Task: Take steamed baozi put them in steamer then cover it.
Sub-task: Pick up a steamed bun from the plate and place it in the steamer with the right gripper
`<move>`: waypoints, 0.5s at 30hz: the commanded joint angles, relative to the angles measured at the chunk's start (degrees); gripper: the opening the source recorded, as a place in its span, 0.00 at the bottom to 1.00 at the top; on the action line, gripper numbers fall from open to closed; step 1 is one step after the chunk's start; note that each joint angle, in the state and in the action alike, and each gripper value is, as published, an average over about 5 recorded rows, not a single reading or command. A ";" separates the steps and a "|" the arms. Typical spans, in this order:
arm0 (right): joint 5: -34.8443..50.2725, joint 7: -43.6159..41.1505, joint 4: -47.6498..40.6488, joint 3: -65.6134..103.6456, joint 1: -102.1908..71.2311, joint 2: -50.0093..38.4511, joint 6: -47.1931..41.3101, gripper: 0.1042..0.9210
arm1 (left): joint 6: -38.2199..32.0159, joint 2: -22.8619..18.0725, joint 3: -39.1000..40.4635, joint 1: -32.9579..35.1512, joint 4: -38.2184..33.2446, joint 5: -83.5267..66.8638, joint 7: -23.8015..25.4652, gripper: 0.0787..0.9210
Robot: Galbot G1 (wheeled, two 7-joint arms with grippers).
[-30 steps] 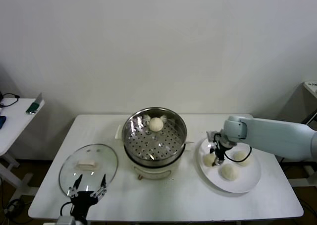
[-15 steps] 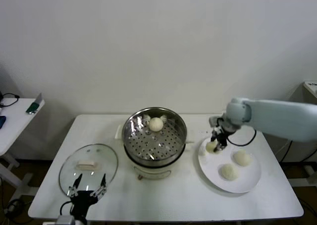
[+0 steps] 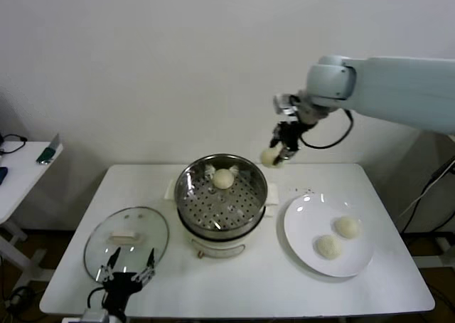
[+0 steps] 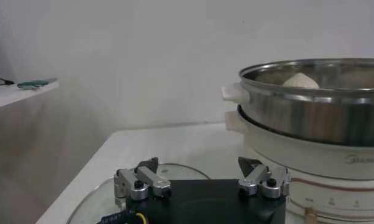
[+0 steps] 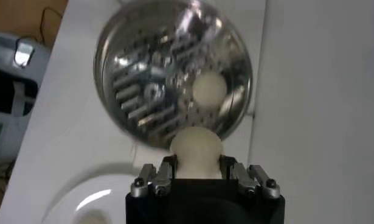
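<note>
Centre frame, the steamer (image 3: 221, 198) holds one bun; upper right, the right gripper (image 3: 278, 152), clamped on a steamed baozi (image 3: 269, 156), should lower gently before releasing; lower left, the left gripper (image 3: 126, 274) waits open above the cover (image 3: 126, 239).

You see cream-white baozi (image 3: 271, 156) and a shiny steel steamer (image 3: 221, 193) whose tray is dotted with holes, on a white base. The plate (image 3: 306, 216) and table (image 3: 234, 280) are white; the clear glass cover (image 3: 126, 241) carries a cream handle.
</note>
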 commanded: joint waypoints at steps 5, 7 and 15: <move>4.87 10.53 -5.35 5.32 -12.11 17.08 -8.01 0.49 | -0.05 0.24 -0.37 0.21 -0.24 -0.07 0.00 0.88; 3.79 11.13 -6.56 5.32 -14.22 17.66 -8.40 0.49 | 0.01 0.31 -0.40 0.28 -0.39 -0.07 0.03 0.88; -0.32 13.73 -9.18 4.74 -21.55 18.66 -9.72 0.49 | 0.27 0.42 -0.41 0.25 -0.59 -0.04 0.11 0.88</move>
